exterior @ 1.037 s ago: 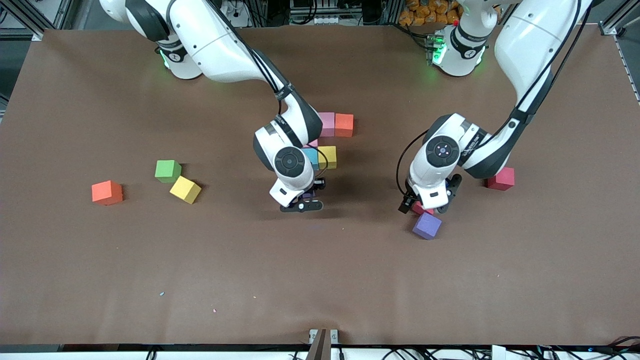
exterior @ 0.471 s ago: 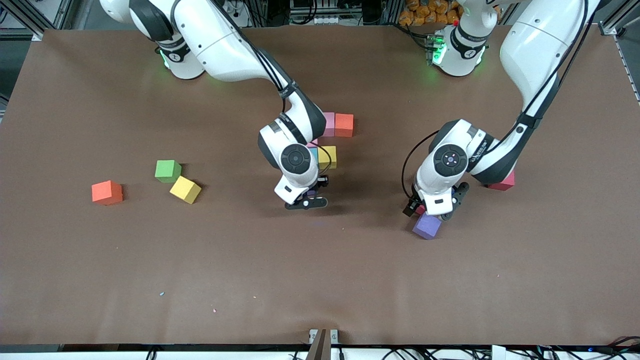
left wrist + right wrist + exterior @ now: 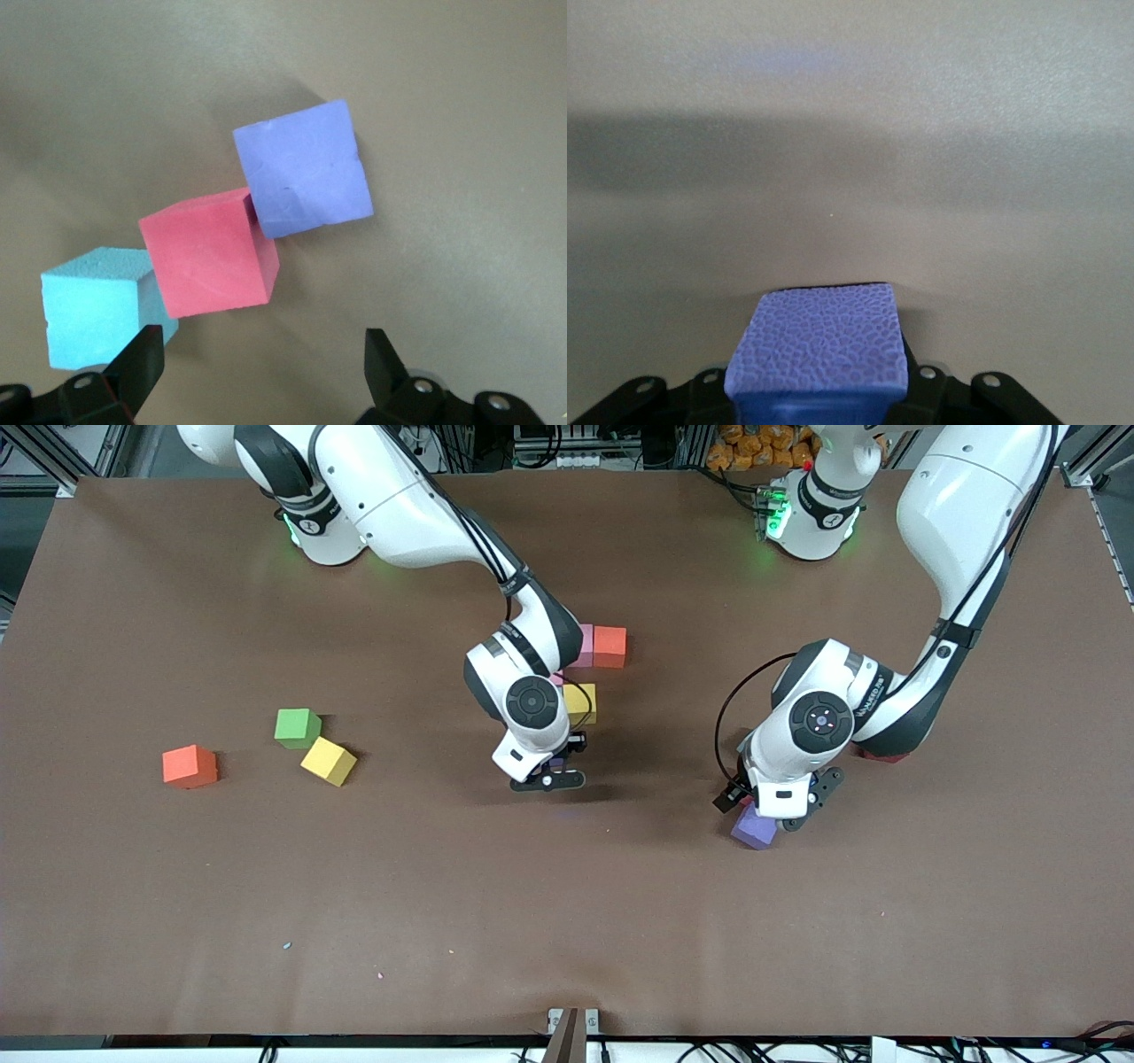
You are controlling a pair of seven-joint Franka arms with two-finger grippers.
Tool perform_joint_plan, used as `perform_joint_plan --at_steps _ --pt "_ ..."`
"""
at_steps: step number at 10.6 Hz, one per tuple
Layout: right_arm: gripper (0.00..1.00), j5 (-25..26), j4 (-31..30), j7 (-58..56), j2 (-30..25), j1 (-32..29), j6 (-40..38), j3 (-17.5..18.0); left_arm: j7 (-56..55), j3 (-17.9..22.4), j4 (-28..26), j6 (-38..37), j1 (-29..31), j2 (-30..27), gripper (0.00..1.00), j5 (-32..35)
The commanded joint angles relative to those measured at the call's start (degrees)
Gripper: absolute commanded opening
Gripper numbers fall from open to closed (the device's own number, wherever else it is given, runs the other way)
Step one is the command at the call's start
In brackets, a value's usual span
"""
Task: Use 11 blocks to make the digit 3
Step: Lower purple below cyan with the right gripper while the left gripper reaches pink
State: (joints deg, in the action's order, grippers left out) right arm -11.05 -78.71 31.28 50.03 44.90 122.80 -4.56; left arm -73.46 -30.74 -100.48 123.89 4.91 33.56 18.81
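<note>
My right gripper is shut on a purple block, low over the table beside the yellow block of the started figure. A pink block and an orange-red block form its row nearest the robots' bases; the right arm hides the rest. My left gripper is open above a loose purple block, which touches a pink block next to a light blue block. In the front view this gripper partly covers that purple block.
Toward the right arm's end of the table lie a green cube, a yellow block and an orange block. A red block peeks out from under the left arm.
The left gripper has moved from the pink block to over the loose purple block, staying open. The right gripper has shifted slightly toward the left arm's end, still holding its purple block.
</note>
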Motion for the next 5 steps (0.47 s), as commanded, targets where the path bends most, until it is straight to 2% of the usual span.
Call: perform_joint_plan --at_steps 1,4,5 --pt "0.00 0.9 -0.1 1.6 0.3 1.0 -0.1 -0.4 8.2 0.0 1.9 -3.6 1.0 0.6 1.00 -1.1" --pt "0.00 0.9 -0.7 1.7 0.2 1.2 -0.2 -0.4 25.6 -0.1 6.4 -8.8 1.2 0.9 1.00 -2.3" --pt "0.00 0.8 -0.7 1.7 0.2 1.3 -0.4 -0.4 26.7 -0.1 7.3 -9.7 1.2 1.0 1.00 -2.9"
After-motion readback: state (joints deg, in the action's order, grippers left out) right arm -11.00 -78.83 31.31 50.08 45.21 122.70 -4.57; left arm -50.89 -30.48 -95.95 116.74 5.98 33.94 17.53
